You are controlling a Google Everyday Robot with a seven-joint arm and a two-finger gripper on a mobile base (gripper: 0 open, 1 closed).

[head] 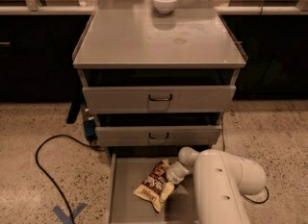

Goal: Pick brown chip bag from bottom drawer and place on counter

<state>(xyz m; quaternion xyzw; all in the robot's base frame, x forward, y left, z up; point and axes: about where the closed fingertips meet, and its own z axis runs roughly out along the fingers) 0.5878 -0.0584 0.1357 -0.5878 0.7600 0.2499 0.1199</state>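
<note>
The brown chip bag (154,185) lies tilted on the floor of the open bottom drawer (126,192), dark brown with cream ends and white lettering. My gripper (169,178) reaches down into the drawer from the right at the end of the white arm (222,184) and sits right at the bag's upper right edge. The arm hides the right edge of the drawer. The counter (144,40) is the flat grey cabinet top above.
A white bowl (165,2) stands at the back of the counter. Two upper drawers (159,98) stick out slightly. A black cable (45,155) loops on the speckled floor at the left, beside blue tape (70,213). A pale ledge with posts (48,9) runs behind.
</note>
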